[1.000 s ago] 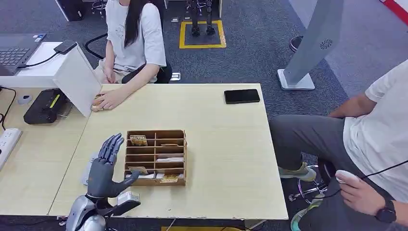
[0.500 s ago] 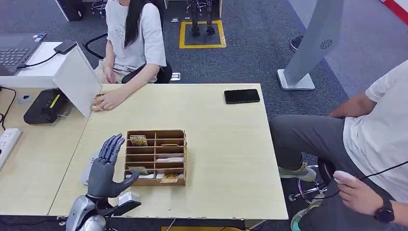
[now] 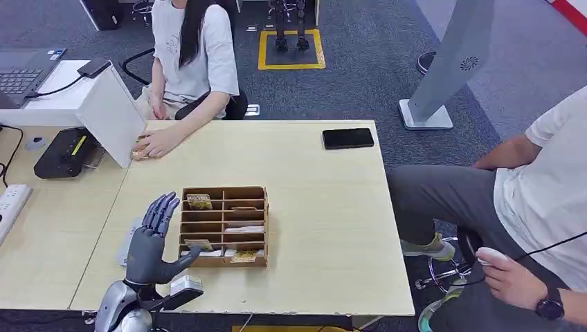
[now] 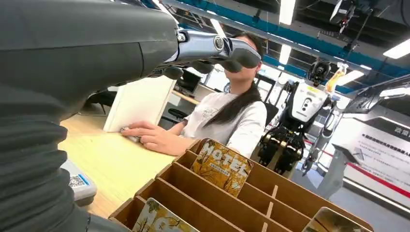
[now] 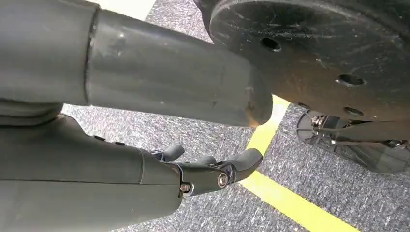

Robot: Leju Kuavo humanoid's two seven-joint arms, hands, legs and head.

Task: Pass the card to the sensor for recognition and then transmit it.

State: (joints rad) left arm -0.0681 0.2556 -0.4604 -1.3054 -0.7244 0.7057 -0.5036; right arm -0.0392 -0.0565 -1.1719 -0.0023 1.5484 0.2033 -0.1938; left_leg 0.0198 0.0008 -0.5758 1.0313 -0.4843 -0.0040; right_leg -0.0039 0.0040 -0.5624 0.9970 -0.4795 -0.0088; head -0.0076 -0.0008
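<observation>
Fingers (image 3: 160, 211) of my left hand (image 3: 149, 242) were spread wide, upright, holding nothing; thumb stuck out toward the wooden card rack (image 3: 225, 226), tip at its near corner. Can't tell if it touched. Rt hand (image 5: 208, 169) hung by my side over grey carpet w/ a yellow floor line (image 5: 290, 205); fingers open, nearly straight, nothing in them.

Just beside my left fingertips, on the thumb side, sat the rack w/ cards in several slots. One yellow-brown card (image 3: 199, 202) stood upright in the far corner slot nearest my fingertips; wrist cam read "MOTEL" on it (image 4: 221, 166). Another card (image 3: 199, 244) leaned in a near slot by my thumb. On the opposite side of my palm lay a small grey scanner (image 3: 129, 242) flat on the table (image 3: 325, 207), mostly hidden by the hand.

Beyond my fingertips, well apart, a person's hand (image 3: 158, 144) rested on the table's far edge beside a white board (image 3: 111, 114). Black phone (image 3: 347, 138) lay far off on the thumb side.
</observation>
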